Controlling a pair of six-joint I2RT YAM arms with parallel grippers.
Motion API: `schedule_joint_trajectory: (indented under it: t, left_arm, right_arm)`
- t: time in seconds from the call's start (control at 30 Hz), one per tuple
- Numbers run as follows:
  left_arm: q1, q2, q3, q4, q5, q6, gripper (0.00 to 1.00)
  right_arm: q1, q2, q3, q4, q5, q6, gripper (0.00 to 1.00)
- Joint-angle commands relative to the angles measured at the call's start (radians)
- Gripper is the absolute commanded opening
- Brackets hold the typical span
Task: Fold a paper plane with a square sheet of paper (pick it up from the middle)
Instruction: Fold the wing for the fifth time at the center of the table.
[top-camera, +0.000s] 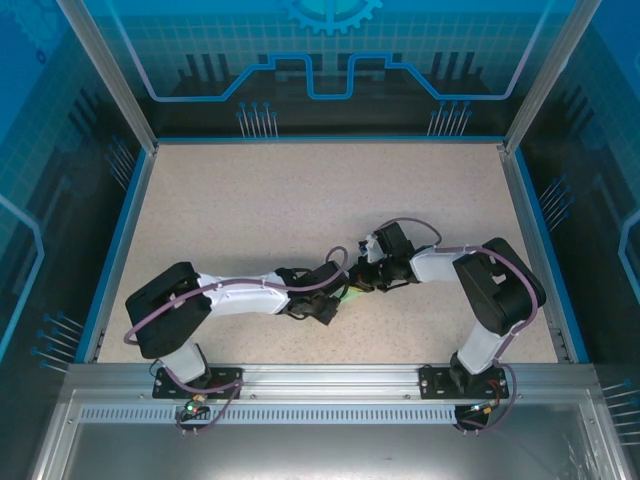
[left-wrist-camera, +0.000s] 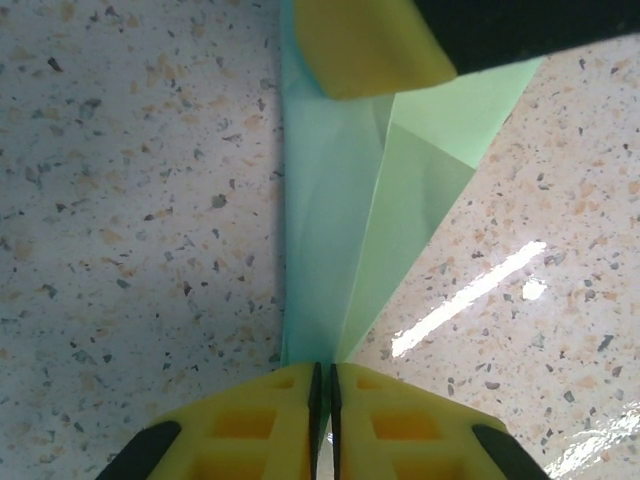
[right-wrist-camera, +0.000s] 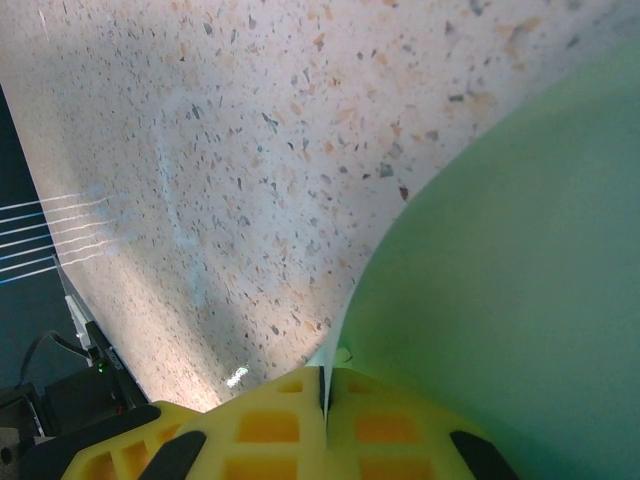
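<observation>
The pale green sheet of paper (left-wrist-camera: 340, 230), folded into long creased panels, hangs just above the speckled table between both grippers. My left gripper (left-wrist-camera: 322, 370) is slightly open at its near end, with the paper's edge between the yellow fingers. At the paper's far end the right gripper's yellow finger (left-wrist-camera: 370, 45) presses on it. In the right wrist view my right gripper (right-wrist-camera: 325, 378) is shut on a thin edge of the paper (right-wrist-camera: 500, 280), which curves away to the right. From above, the two grippers (top-camera: 335, 295) (top-camera: 362, 280) meet at the table's middle, with a sliver of green paper (top-camera: 349, 294) between them.
The speckled beige table (top-camera: 300, 200) has a blue rim and dark walls with blue patterns on three sides. A metal rail (top-camera: 320, 375) runs along the near edge with both arm bases. A dark unit with cables (right-wrist-camera: 60, 400) sits beyond the table edge.
</observation>
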Motion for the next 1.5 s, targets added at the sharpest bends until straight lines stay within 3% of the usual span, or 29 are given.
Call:
schedule_joint_trajectory:
  t: [0.0,0.2,0.33,0.97,1.47]
  left_arm:
    - [0.000,-0.030,-0.019,-0.029,0.045,0.014,0.17]
    - [0.027,-0.078,-0.029,-0.006,0.131,-0.036,0.26]
    - [0.054,-0.123,-0.054,0.010,0.160,-0.084,0.27]
    - [0.059,-0.055,-0.078,0.081,0.274,-0.110,0.23]
    - [0.057,0.008,-0.078,0.064,0.258,-0.086,0.19]
  right_arm:
    - [0.009,-0.028,-0.021,-0.017,-0.001,-0.025,0.00]
    - [0.009,-0.045,-0.044,-0.017,0.006,-0.032,0.00]
    - [0.009,-0.050,-0.058,-0.004,0.010,-0.031,0.00]
    - [0.016,-0.064,-0.126,0.064,0.004,-0.026,0.00]
    - [0.015,-0.074,-0.134,0.069,-0.006,-0.035,0.00]
